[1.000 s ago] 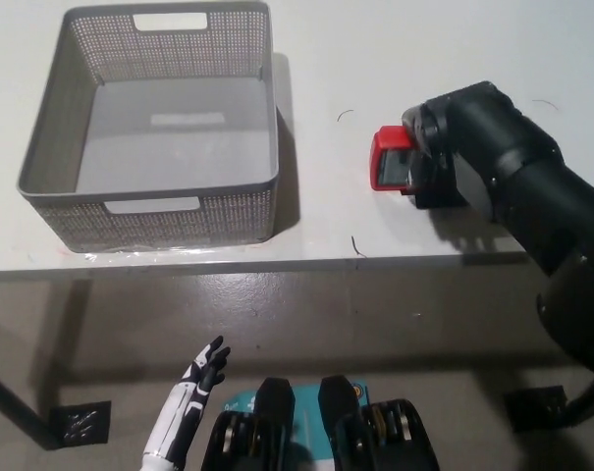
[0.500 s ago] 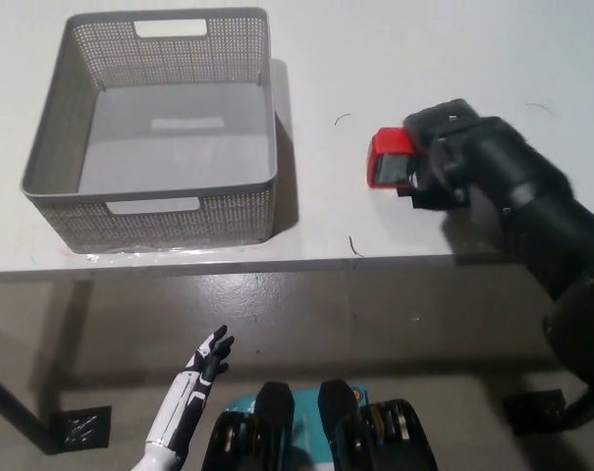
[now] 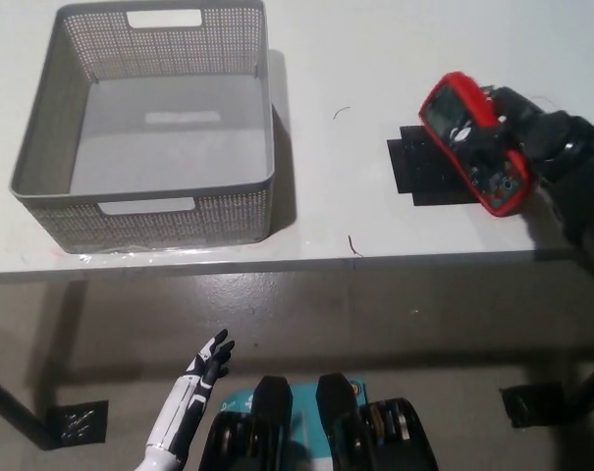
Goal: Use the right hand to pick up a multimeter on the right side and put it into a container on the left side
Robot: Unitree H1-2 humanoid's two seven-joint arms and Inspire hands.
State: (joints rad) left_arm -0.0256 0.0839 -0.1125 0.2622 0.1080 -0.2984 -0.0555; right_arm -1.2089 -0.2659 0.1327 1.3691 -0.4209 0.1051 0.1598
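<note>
Multimeter status: red-cased multimeter [image 3: 473, 140] is off the table, face toward the camera, tilted, held above the right end of the tabletop.
Table: white table [image 3: 355, 69], front edge runs across mid-frame; floor below.
Container: grey perforated basket [image 3: 260, 123] on the left, holding nothing, well apart from the meter.
Right arm/hand: black right hand [image 3: 520, 126] clamped on the meter from behind and from the right; most of the hand is hidden by the meter body, the arm is cut by the right edge.
Black mat: dark patch [image 3: 426, 169] on the table just under the meter, now uncovered.
Left hand: white left hand [image 3: 206, 365] low at lower left, below table level, fingers apart, idle.
Change: a second ago the meter lay edge-up on that patch with the hand on it; now lifted and turned face-up. Camera also shifted slightly.
Meaning: grasp and lift look done; carry left to the basket remains.
Unclear: dial setting, display, exact finger contact; no leads visible.
</note>
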